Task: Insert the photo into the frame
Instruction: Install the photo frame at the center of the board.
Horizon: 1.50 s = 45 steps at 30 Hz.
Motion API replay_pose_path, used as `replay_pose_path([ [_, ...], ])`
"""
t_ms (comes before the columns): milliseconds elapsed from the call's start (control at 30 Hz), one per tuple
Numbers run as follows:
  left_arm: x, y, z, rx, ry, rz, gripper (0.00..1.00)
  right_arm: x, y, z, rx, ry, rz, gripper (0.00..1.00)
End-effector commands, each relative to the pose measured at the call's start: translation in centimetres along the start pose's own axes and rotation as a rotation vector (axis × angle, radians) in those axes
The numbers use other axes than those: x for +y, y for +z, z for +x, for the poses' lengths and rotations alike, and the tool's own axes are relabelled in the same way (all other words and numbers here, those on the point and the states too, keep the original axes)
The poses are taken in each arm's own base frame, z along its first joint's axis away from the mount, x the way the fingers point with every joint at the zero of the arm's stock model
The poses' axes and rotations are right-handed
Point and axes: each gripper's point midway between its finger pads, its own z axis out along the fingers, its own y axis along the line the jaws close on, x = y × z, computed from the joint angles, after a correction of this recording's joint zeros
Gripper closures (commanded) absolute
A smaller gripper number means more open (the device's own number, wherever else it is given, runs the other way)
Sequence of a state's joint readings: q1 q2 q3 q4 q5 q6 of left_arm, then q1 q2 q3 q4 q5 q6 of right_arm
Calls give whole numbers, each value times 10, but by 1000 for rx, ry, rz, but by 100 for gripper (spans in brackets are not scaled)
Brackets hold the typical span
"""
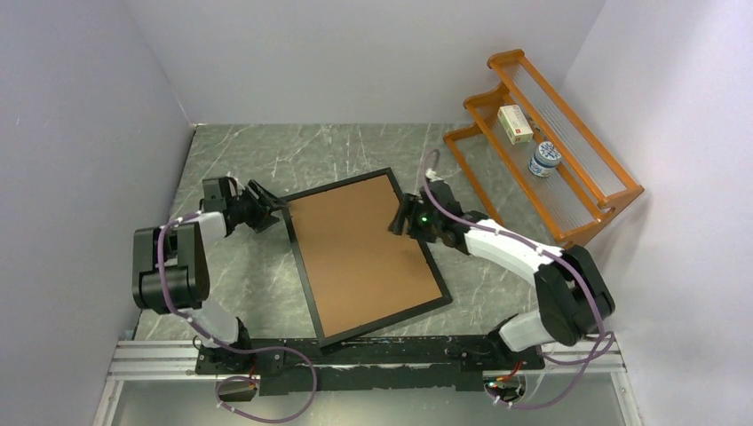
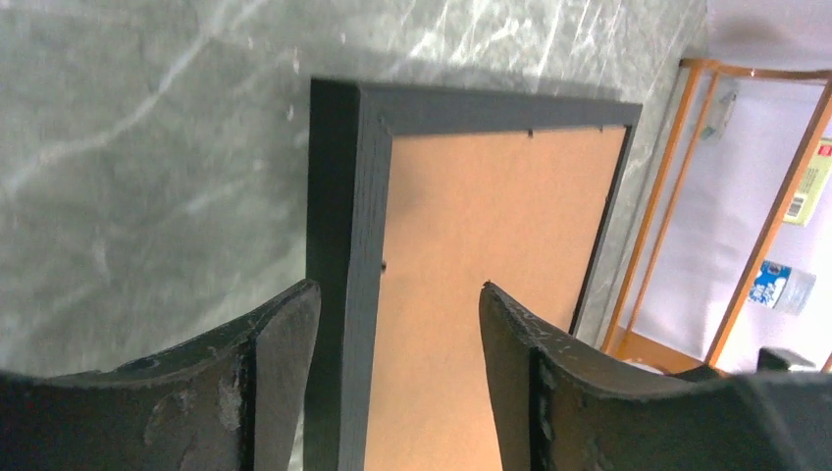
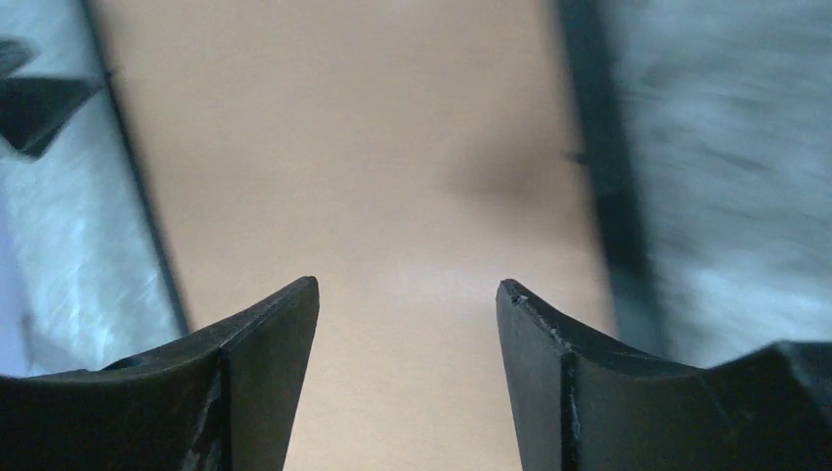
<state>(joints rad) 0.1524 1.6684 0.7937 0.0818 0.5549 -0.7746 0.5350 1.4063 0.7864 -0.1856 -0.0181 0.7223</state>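
The frame [image 1: 364, 257] lies back up, my left gripper [image 2: 398, 287] and right gripper [image 3: 408, 282] are open at its edges, so I think opening its back comes next.

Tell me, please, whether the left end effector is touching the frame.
Cannot tell. The left wrist view shows the left end effector open astride the black rail of the frame, but neither gap nor contact plainly.
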Motion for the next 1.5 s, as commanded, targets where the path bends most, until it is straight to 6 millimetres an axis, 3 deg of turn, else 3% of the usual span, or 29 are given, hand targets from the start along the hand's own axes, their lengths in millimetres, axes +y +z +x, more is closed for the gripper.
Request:
replay_pose_path([
  [0,5,-15,30,50,13,26,38,96,7,9,72,-131,-318,35],
  [133,15,-19,61,120,-34,57,54,166,12,34,179,-157,-550,56],
  [200,14,-21,74,150,-63,92,58,193,14,46,235,-148,-636,62],
  [367,17,-21,94,210,-76,110,66,238,30,83,378,-139,-736,71],
  [433,24,-20,96,212,-75,78,69,248,39,97,426,-125,-751,79],
  [567,37,-20,98,211,-81,9,77,253,58,113,495,-87,-750,87],
  [800,42,-21,96,203,-66,-26,81,249,74,126,556,-80,-711,90],
  [1200,48,-21,100,202,-66,-41,83,198,118,141,544,-130,-482,91],
  [1467,52,-22,99,197,-61,-68,84,170,127,147,582,-125,-423,91],
])
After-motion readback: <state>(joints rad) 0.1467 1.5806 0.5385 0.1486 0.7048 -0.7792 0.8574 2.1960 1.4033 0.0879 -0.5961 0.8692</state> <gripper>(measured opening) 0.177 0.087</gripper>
